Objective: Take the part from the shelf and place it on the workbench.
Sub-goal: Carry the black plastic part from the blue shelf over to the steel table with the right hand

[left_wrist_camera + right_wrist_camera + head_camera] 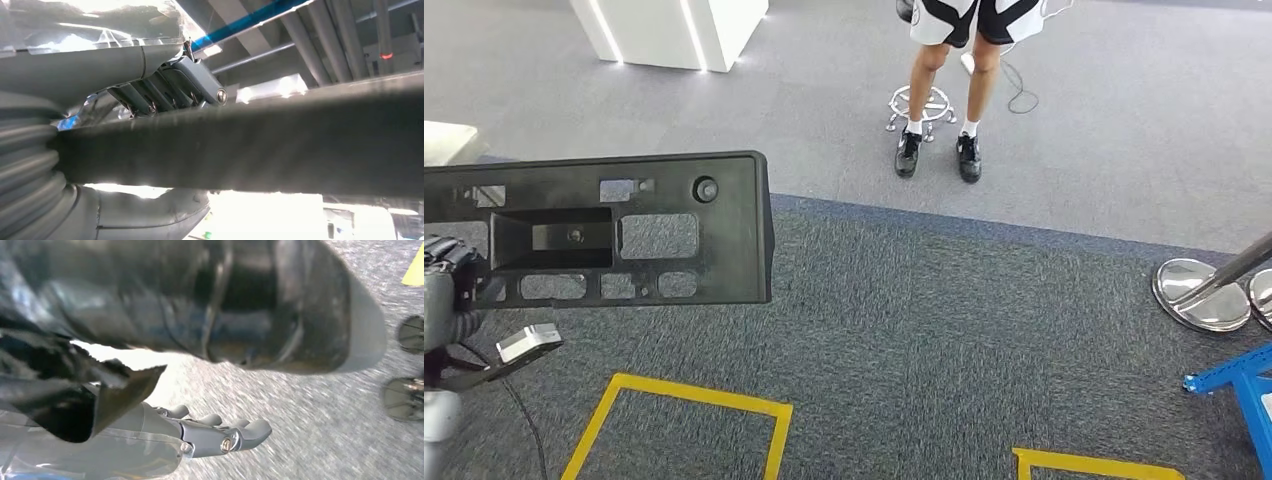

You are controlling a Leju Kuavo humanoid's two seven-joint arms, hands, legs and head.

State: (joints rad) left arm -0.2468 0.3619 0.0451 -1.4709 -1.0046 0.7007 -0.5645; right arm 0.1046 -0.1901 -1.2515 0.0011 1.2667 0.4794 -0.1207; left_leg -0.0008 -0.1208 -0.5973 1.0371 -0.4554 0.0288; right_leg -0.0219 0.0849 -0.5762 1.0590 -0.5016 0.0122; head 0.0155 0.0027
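The part (624, 230) is a long flat black plastic panel with several rectangular cut-outs, carried level above the carpet at the left of the head view. My left hand (446, 275) grips it at its left end. In the left wrist view the part (260, 145) runs across as a dark band, with the left hand (100, 65) clamped around it: the fingers (170, 87) lie on one side and the thumb (150, 215) on the other. My right hand (215, 432) hangs over the grey carpet, fingers loosely bent and holding nothing.
A person (949, 80) in shorts stands ahead beside a chrome stool base (921, 108). A white plinth (669, 30) is at the far left. Yellow tape squares (684, 400) mark the carpet. Chrome post bases (1194, 292) and a blue frame (1239, 385) sit at the right.
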